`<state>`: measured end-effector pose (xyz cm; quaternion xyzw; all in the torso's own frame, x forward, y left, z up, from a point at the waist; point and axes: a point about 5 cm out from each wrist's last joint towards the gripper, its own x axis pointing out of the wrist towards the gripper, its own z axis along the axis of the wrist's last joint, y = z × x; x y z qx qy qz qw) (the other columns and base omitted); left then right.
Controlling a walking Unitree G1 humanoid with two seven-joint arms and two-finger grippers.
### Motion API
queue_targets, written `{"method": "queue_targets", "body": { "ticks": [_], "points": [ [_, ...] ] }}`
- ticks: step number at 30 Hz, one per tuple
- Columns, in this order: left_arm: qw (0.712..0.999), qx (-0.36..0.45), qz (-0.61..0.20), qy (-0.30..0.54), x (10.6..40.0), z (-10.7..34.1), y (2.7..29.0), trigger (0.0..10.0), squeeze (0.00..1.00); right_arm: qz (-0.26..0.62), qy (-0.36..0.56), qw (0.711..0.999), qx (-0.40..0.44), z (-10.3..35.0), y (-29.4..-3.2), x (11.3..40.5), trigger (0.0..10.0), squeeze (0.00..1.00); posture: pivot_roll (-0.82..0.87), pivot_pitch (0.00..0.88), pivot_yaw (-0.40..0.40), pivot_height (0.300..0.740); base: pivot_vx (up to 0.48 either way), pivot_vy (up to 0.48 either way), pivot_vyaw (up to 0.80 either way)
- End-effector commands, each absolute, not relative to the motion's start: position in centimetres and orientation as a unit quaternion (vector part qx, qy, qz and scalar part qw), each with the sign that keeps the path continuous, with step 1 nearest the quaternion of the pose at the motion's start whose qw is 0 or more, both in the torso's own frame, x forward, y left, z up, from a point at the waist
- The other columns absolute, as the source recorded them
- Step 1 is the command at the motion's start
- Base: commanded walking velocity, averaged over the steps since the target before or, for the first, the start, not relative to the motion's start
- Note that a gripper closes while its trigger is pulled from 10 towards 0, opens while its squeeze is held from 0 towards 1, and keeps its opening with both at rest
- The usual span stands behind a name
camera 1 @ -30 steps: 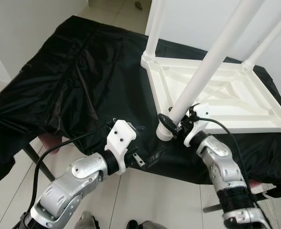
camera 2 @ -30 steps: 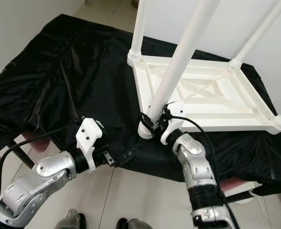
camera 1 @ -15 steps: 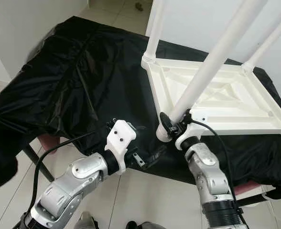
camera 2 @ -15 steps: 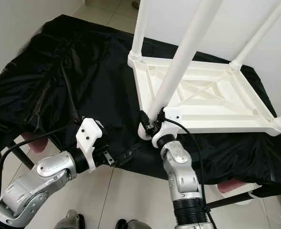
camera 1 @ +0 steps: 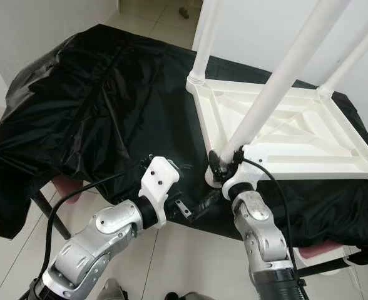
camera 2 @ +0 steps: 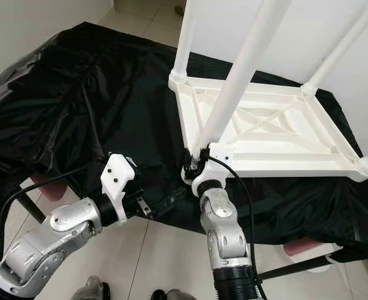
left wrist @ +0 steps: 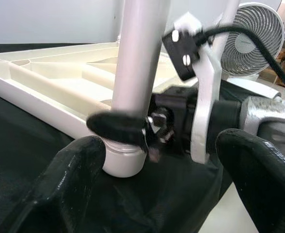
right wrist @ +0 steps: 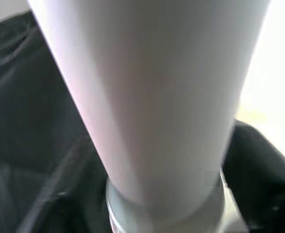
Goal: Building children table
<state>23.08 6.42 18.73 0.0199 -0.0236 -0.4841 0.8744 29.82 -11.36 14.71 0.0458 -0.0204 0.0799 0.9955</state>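
Children's table (camera 1: 296, 134), white plastic, is lying upside down on the black-covered surface (camera 1: 96, 112), toward its right side, near corner at the front edge, legs pointing up. Right gripper (camera 1: 219, 164) is clamping the near leg (camera 1: 271, 94) just above its socket; jaws are pinching the leg, one black finger (left wrist: 117, 127) wrapping across it in the left wrist view. Left gripper (camera 1: 187, 203) is hovering at the front edge just beside that corner, jaws spread, touching nothing, its fingers (left wrist: 70, 187) framing the leg base. A white fan (left wrist: 256, 39) is standing in the background.
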Motion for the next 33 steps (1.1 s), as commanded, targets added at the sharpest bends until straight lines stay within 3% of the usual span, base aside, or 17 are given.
{"method": "queue_targets", "body": {
  "ticks": [1, 7, 8, 9, 16, 21, 30, 31, 32, 33],
  "points": [
    [0.853, 0.019, -0.521, -0.019, 22.7, 18.5, 6.0, 10.0, 0.00, 0.108, -0.011, 0.993, 0.047, 14.3, -12.3, 29.7, 10.0, 1.00, 0.12, 0.102, -0.169, 0.740, 0.000, 0.000, 0.00],
    [0.854, 0.019, -0.520, -0.019, 22.8, 18.4, 6.0, 10.0, 0.00, 0.133, -0.017, 0.990, 0.037, 14.6, -13.2, 30.0, 10.0, 1.00, 0.13, 0.095, -0.173, 0.740, 0.000, 0.000, 0.00],
    [0.855, 0.018, -0.518, -0.019, 22.8, 18.4, 6.0, 10.0, 0.00, 0.145, -0.026, 0.989, 0.021, 15.0, -14.2, 30.4, 10.0, 0.90, 0.13, 0.092, -0.172, 0.740, 0.000, 0.000, 0.00],
    [0.855, 0.016, -0.518, -0.018, 22.8, 18.3, 6.0, 10.0, 0.00, 0.154, -0.033, 0.987, 0.009, 15.3, -14.9, 30.7, 10.0, 0.00, 0.13, 0.092, -0.172, 0.740, 0.000, 0.000, 0.00],
    [0.854, 0.016, -0.519, -0.016, 22.9, 18.2, 6.0, 10.0, 0.00, 0.213, -0.046, 0.976, -0.015, 16.1, -16.4, 31.5, 10.0, 0.00, 0.12, 0.092, -0.165, 0.740, 0.000, 0.000, 0.00],
    [0.855, 0.021, -0.518, -0.018, 23.3, 18.2, 5.8, 10.0, 0.00, 0.381, -0.037, 0.923, -0.040, 15.8, -15.1, 32.0, 10.0, 0.00, 0.13, 0.095, -0.158, 0.740, 0.000, 0.000, 0.00],
    [0.861, 0.024, -0.507, -0.007, 23.3, 17.0, 5.6, 10.0, 0.00, 0.426, -0.026, 0.903, -0.047, 15.0, -13.8, 32.6, 10.0, 0.00, 0.14, 0.107, -0.157, 0.740, 0.000, 0.000, 0.00],
    [0.862, 0.024, -0.506, -0.005, 23.3, 16.9, 5.6, 10.0, 0.00, 0.428, -0.027, 0.902, -0.047, 15.0, -13.8, 32.8, 8.6, 0.00, 0.14, 0.109, -0.157, 0.740, 0.000, 0.000, 0.00],
    [0.864, 0.024, -0.503, -0.004, 23.4, 16.8, 5.7, 10.0, 0.00, 0.430, -0.028, 0.901, -0.045, 14.9, -13.9, 32.9, 4.1, 0.00, 0.14, 0.109, -0.157, 0.740, 0.000, 0.000, 0.00],
    [0.865, 0.023, -0.501, -0.002, 23.4, 16.7, 5.7, 10.0, 0.00, 0.432, -0.031, 0.900, -0.043, 14.9, -14.0, 33.0, 0.8, 0.00, 0.14, 0.114, -0.158, 0.740, 0.000, 0.000, 0.00]
  ]
}}
